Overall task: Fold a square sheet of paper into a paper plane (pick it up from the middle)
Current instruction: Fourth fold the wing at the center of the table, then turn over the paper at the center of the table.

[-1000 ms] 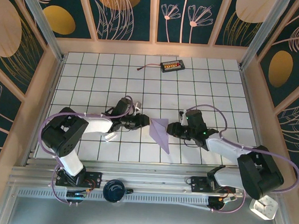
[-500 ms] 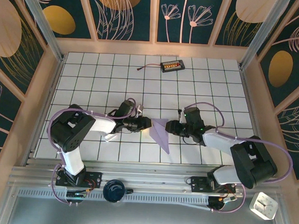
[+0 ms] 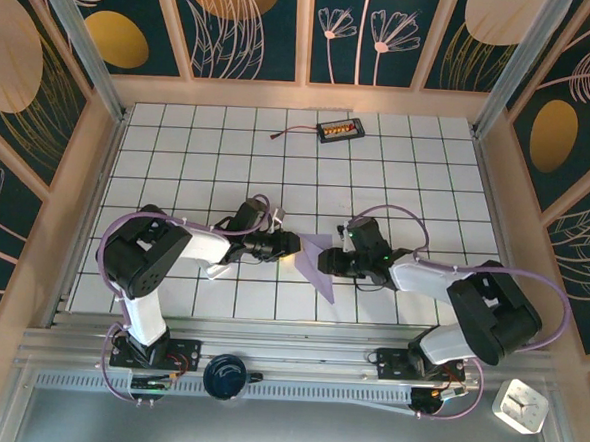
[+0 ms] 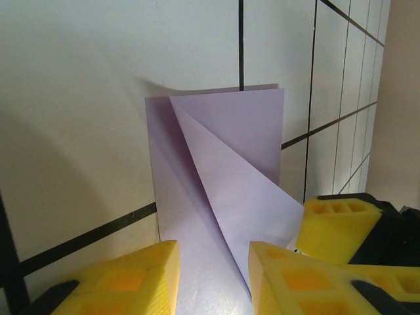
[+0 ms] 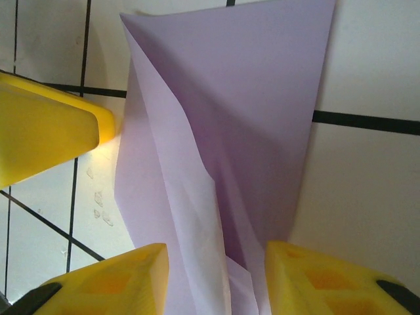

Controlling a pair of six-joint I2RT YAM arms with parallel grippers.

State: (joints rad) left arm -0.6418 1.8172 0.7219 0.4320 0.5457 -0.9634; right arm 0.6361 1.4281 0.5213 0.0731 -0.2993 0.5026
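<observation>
Premises: a purpose-built robot test cell of laboratory type, not domestic. Evidence: a white table surface ruled in black squares [image 3: 398, 167], boxed in by pale wooden framing [image 3: 303, 96] and dark teal panels printed with gold and pink plant motifs [image 3: 256, 38]. A black-and-white jointed arm at left [image 3: 142, 262] and its twin at right [image 3: 484, 318] are mounted on a ribbed aluminium rail [image 3: 296, 363]. A small black device with orange terminals [image 3: 339, 132], possibly a power board, lies at the far side.

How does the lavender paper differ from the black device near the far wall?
The paper is lavender; the device black with orange parts. The paper lies folded to a point between the left gripper and right gripper; the device lies far from both, trailing a wire. Both rest on the table.
</observation>
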